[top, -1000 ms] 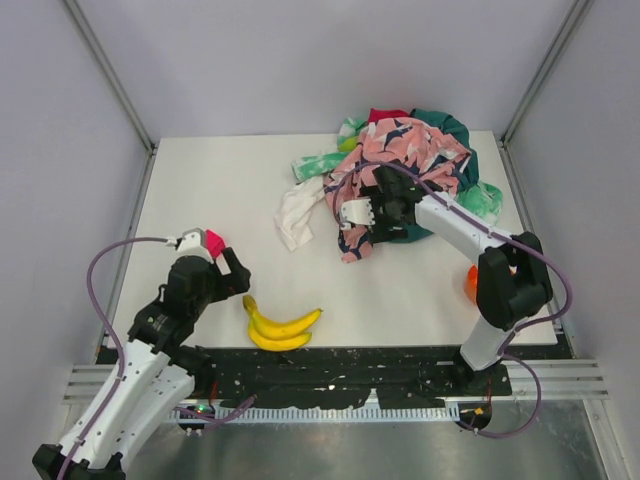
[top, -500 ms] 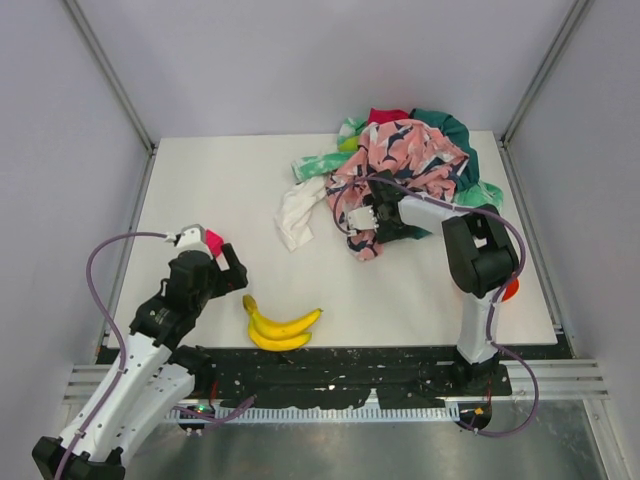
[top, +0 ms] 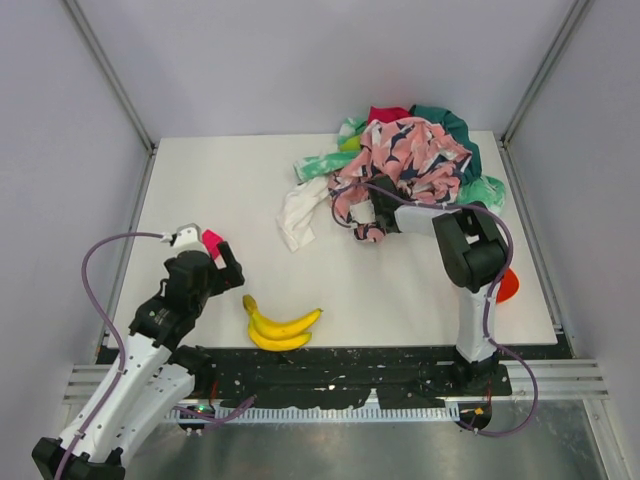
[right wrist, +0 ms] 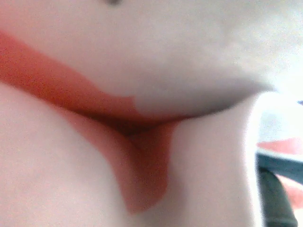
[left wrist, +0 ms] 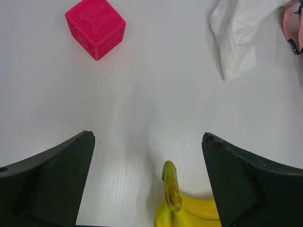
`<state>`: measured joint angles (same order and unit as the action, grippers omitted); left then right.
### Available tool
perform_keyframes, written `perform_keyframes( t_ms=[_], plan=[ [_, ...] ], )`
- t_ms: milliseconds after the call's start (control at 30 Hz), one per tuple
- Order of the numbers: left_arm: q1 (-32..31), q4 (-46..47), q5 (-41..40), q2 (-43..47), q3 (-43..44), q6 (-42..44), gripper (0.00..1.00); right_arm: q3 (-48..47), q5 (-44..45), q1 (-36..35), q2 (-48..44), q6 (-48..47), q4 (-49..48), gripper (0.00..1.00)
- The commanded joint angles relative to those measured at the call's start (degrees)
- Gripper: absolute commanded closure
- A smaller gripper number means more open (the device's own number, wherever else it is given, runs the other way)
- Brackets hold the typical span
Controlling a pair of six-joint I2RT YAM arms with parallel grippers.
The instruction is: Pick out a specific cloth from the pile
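Lime cloth (top: 348, 143) beyond right pincer (top: 365, 220), in pile (top: 415, 160)

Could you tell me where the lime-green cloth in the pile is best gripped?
Probably pinch the lime-green cloth at its one exposed fold on the far-left edge of the pile, coming from above-left; the pink patterned cloth buries the rest.

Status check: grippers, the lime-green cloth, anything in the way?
Left gripper open, near bananas. Right gripper in pile, near edge, fingers hidden. Lime-green cloth: only a sliver showing, far side, beside pink cloth.
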<state>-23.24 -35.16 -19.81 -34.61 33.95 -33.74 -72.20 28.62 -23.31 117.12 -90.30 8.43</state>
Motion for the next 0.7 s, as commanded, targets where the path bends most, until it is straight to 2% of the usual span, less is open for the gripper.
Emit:
perform_keyframes(
  t_ms=[0,33,100,167,300,367,533,667],
  plan=[
    [-0.1,4.3,-1.0,-0.2,2.5,1.0,0.00,0.2,6.9,0.5,-0.2,0.6,-33.8,0.95],
    [0.0,5.3,-0.1,-0.6,2.4,1.1,0.00,0.2,7.1,0.3,-1.4,2.5,-40.6,0.95],
    [0.0,8.2,1.6,-1.8,2.4,1.7,0.00,-0.7,7.5,0.1,-3.0,5.5,-45.9,0.95],
    [0.0,11.4,4.0,-3.8,3.3,2.4,0.00,-2.1,7.5,0.2,-5.9,11.9,-46.4,0.95],
    [0.0,17.6,8.1,-11.9,7.9,4.4,0.00,-4.0,3.3,1.2,-13.1,27.3,-39.9,0.94],
    [-0.1,20.0,10.0,-17.5,12.6,5.6,0.00,-5.7,1.4,2.1,-14.3,32.4,-36.4,0.95],
    [-0.1,21.4,13.6,-34.7,28.9,8.5,0.00,-9.8,0.2,5.7,-14.1,37.7,-30.9,0.95],
    [-0.1,19.4,17.0,-53.0,48.0,9.6,0.00,-11.6,-3.0,11.3,-13.0,42.5,-25.0,0.95]
  ],
)
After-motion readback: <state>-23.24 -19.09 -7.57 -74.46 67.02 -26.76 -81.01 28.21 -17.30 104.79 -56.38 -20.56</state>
